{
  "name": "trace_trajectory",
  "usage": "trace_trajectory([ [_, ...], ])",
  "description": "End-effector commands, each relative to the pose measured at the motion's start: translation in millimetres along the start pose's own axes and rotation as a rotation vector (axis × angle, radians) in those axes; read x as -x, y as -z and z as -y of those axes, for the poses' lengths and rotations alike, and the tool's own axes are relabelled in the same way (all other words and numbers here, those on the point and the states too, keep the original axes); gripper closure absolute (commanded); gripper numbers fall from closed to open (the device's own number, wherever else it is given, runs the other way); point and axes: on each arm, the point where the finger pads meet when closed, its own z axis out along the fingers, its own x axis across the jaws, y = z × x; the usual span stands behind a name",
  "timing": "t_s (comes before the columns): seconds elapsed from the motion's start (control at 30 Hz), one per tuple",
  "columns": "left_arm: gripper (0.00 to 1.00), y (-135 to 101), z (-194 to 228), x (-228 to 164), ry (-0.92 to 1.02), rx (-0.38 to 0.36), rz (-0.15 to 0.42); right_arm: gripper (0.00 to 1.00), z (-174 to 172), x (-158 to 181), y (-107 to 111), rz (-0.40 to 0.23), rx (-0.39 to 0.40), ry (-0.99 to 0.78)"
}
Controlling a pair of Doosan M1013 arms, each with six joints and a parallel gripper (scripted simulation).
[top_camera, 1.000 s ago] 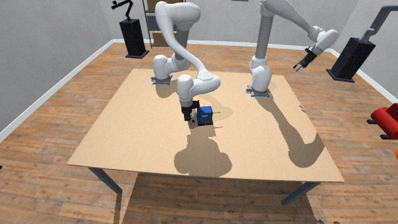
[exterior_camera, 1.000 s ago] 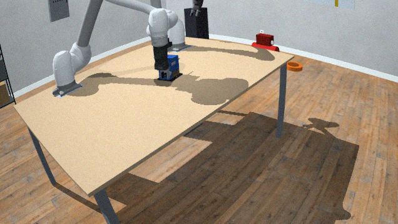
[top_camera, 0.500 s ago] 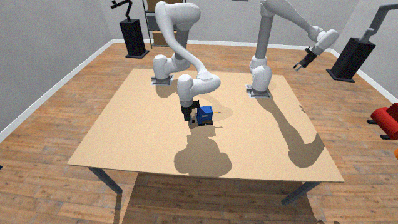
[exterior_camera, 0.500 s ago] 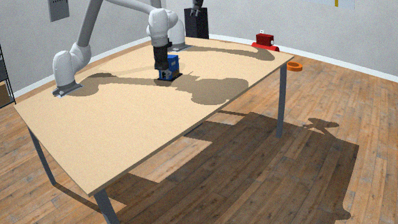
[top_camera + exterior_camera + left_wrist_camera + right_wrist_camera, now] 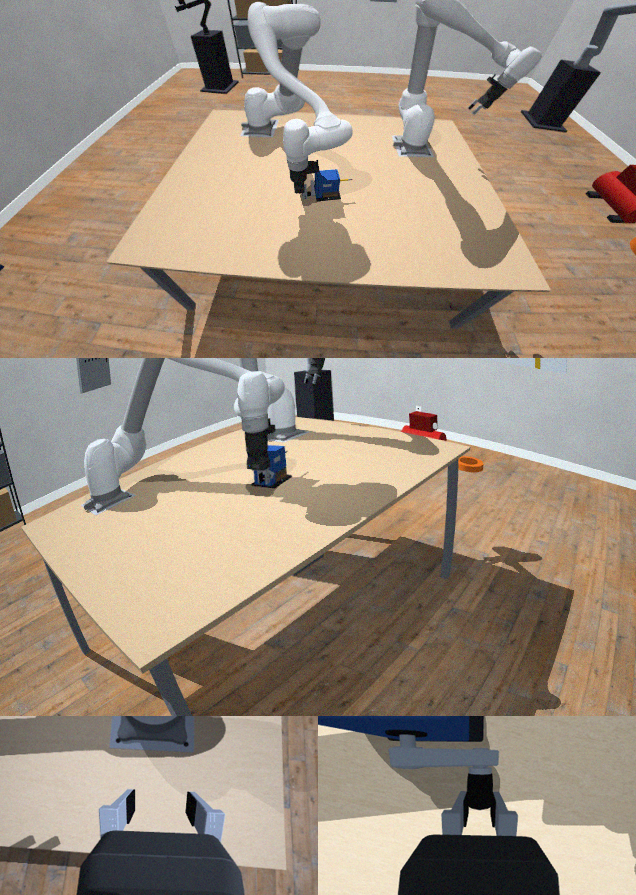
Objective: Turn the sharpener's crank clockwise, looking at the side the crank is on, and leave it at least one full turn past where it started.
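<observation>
the pencil point(image 5: 346, 179) sticks out at three o'clock from the sharpener point(image 5: 327, 184) point(image 5: 277, 460), which stands on the table point(image 5: 225, 230) point(image 5: 200, 558).

A blue sharpener point(image 5: 278, 460) is standing nearer the table's far edge than its near corner. The right gripper point(image 5: 265, 477) is reaching down beside it. Past the table's far right corner, an orange ring point(image 5: 471, 468) is lying on the floor.

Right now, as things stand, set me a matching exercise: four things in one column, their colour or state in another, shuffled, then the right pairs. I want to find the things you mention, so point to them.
1. sharpener point(image 5: 327, 182) point(image 5: 278, 458)
2. crank knob point(image 5: 479, 789)
3. left claw point(image 5: 477, 106) point(image 5: 160, 808)
4. ring point(image 5: 470, 464)

A. open, nothing between the fingers
B. blue, on the table
C. orange, on the floor
D. black, between the right claw's point(image 5: 479, 805) fingers

1-B, 2-D, 3-A, 4-C
</observation>
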Motion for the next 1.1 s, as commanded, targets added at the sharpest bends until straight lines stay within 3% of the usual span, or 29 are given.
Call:
trace_trajectory([
  [0.0,0.0,0.5,-0.1,-0.1,0.0,0.001,0.0,1.0,0.2,-0.4,1.0,-0.001,-0.001,0.0],
  [1.07,0.0,0.5,-0.1,-0.1,0.0,0.001,0.0,1.0,0.3,7.7,-12.0,-0.001,-0.001,0.0],
])
